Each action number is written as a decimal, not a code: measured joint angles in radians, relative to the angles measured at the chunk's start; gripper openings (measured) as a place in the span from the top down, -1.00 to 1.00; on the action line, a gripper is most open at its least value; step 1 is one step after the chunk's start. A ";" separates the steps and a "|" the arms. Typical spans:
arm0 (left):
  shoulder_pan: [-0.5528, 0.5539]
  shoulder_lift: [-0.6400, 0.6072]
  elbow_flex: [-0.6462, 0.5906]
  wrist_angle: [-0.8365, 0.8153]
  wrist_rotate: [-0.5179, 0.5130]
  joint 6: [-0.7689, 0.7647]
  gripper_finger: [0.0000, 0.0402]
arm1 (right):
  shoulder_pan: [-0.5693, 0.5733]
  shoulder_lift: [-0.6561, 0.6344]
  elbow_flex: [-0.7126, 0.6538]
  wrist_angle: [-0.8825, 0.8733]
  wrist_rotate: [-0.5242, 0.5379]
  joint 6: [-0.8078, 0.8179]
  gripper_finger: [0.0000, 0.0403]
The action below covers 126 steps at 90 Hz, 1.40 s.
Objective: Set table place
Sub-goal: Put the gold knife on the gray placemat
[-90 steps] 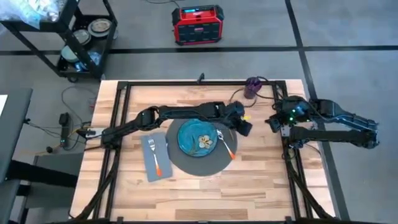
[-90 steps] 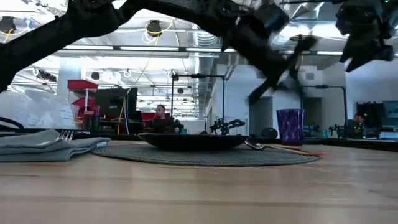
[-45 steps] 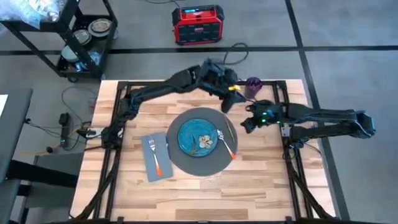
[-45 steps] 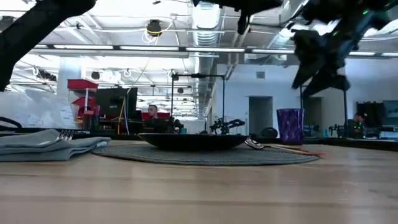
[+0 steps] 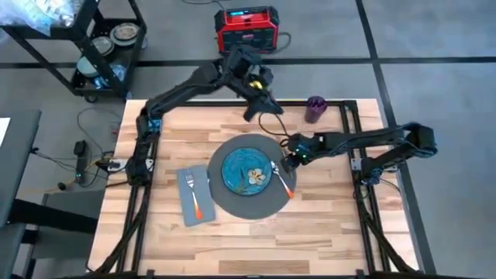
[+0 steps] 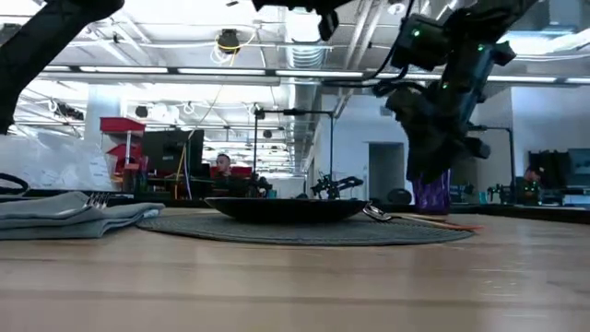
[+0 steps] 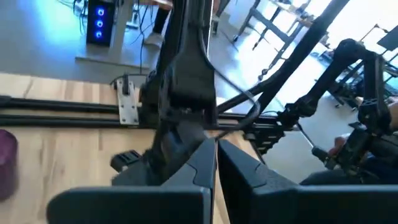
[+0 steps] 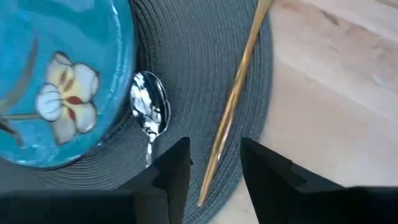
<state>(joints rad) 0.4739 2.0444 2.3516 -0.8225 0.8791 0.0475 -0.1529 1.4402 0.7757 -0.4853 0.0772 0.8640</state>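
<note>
Wood table [image 5: 325,225] — right gripper [image 8: 214,168] parted above spoon [image 8: 149,112]

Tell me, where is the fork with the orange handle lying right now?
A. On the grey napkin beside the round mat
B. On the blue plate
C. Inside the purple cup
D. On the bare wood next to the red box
A: in the high view the fork lies on the grey napkin, left of the round mat, with the plate holding no cutlery.
</note>
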 joint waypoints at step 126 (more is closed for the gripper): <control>0.177 0.001 0.000 -0.123 0.083 0.111 1.00 | 0.045 0.027 0.000 0.042 -0.033 0.069 1.00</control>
<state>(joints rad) 0.6514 2.0449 2.3516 -0.9450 0.9623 0.1588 -0.1081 1.4669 0.7754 -0.4433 0.0444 0.9333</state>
